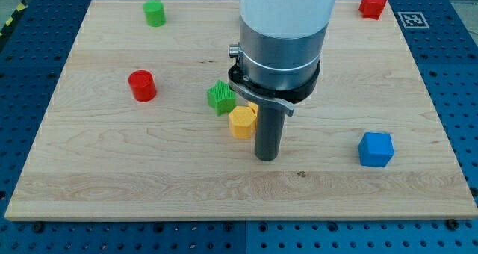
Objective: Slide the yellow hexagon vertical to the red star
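Note:
The yellow hexagon lies near the middle of the wooden board. My tip rests on the board just to the view's right of and slightly below the yellow hexagon, close to or touching it. A green star-shaped block sits touching the hexagon at its upper left. A red star stands at the top right corner, and a red cylinder stands at the left.
A green cylinder stands at the top left. A blue cube-like block lies at the right. The arm's wide grey body hides the board's top middle. A blue pegboard table surrounds the board.

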You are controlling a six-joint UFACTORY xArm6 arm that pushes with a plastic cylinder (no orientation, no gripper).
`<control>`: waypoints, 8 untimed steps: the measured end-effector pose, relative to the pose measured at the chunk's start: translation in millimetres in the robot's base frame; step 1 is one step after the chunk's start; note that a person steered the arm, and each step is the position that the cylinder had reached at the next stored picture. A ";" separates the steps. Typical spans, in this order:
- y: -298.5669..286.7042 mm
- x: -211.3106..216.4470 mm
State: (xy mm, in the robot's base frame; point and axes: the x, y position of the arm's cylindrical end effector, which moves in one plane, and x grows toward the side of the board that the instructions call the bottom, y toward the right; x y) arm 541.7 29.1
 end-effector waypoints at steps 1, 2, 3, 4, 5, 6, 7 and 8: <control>-26.5 -3.5; -35.4 -6.3; -77.5 -9.5; -98.5 -31.6; -61.1 -31.0; -17.6 -31.0; -7.5 -31.0; 18.3 -31.0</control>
State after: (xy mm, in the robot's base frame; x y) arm 510.7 47.4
